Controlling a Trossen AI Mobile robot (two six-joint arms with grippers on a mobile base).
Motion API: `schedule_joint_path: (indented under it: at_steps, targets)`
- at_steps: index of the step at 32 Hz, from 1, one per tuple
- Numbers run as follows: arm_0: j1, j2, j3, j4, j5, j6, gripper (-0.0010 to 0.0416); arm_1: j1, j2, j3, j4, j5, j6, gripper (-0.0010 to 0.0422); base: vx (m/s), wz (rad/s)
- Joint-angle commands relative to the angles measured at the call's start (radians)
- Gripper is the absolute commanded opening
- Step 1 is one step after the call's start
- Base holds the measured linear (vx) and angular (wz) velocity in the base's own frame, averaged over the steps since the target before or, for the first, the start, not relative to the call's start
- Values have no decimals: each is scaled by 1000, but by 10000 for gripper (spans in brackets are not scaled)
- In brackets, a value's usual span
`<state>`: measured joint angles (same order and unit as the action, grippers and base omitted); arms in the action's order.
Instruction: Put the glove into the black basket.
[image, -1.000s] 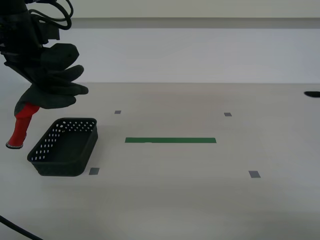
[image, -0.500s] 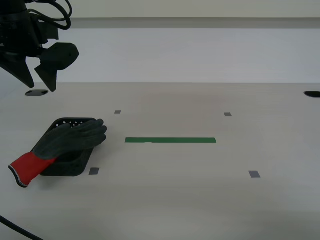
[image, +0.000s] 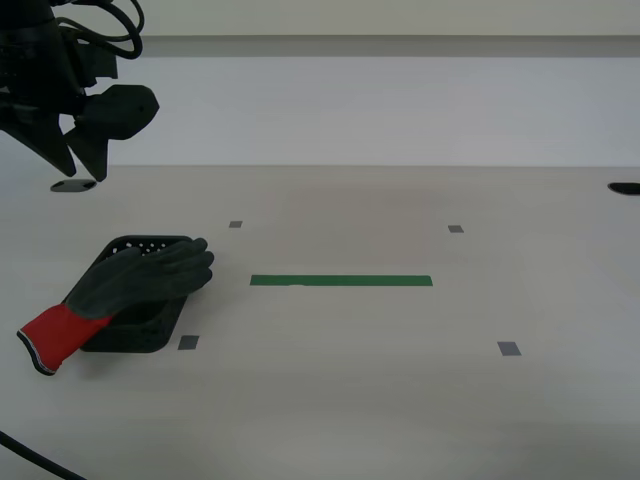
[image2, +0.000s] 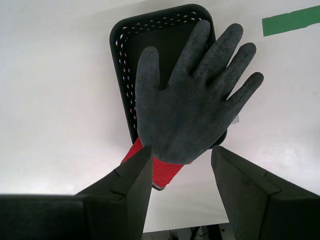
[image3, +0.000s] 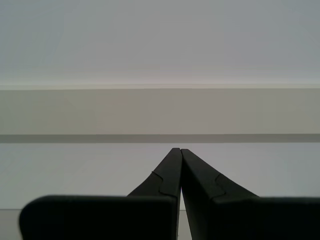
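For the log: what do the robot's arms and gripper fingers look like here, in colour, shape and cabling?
Everything visible is matte black. My second gripper has two broad, flat-faced fingers with angular stepped edges. My first gripper has the same fingers, tapering to points. In the exterior view the arm is a chunky black body with looped black cables above it. No markings or labels are visible.

My second gripper (image2: 181, 165) hangs raised, fingers apart—first gripper (image3: 179, 152) closed.

A pale, smooth table (image: 400, 400) fills the view, lit evenly. A green tape strip (image: 341, 281) lies across its middle with small grey tape squares (image: 509, 348) spaced around it. Behind it stands a plain white wall (image: 400, 110).
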<state>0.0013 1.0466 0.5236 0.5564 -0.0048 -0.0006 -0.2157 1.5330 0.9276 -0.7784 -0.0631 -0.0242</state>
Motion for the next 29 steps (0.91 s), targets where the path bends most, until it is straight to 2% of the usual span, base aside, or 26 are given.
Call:
schedule_joint_path:
  at_steps: [1, 29]
  targets:
    - [-1, 0, 1, 3, 2, 0, 1, 0, 0, 1, 1, -4, -2, 150, 0, 0]
    - [-1, 0, 1, 3, 2, 0, 1, 0, 0, 1, 3, -4, -2, 149, 0, 0]
